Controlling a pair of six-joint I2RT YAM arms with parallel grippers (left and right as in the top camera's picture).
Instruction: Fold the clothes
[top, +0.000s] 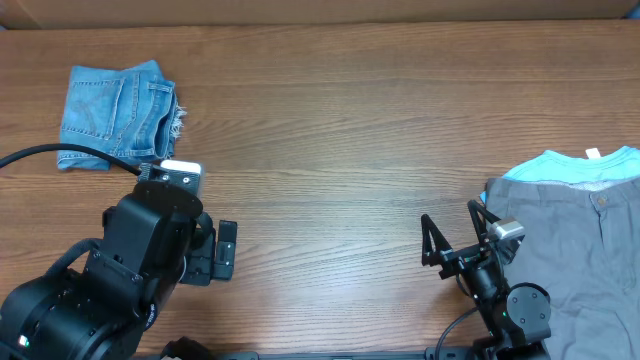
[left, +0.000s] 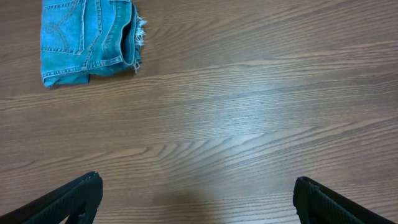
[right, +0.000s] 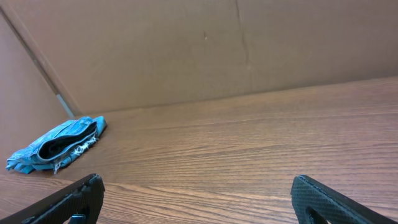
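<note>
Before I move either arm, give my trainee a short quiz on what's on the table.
1. True or false: the jeans lie folded at the far left of the table.
2. The left claw is: A open and empty, B shut on denim, C shut on nothing.
3. What colour is the buttoned garment near the right claw?
Key: 1 true; 2 A; 3 grey.
</note>
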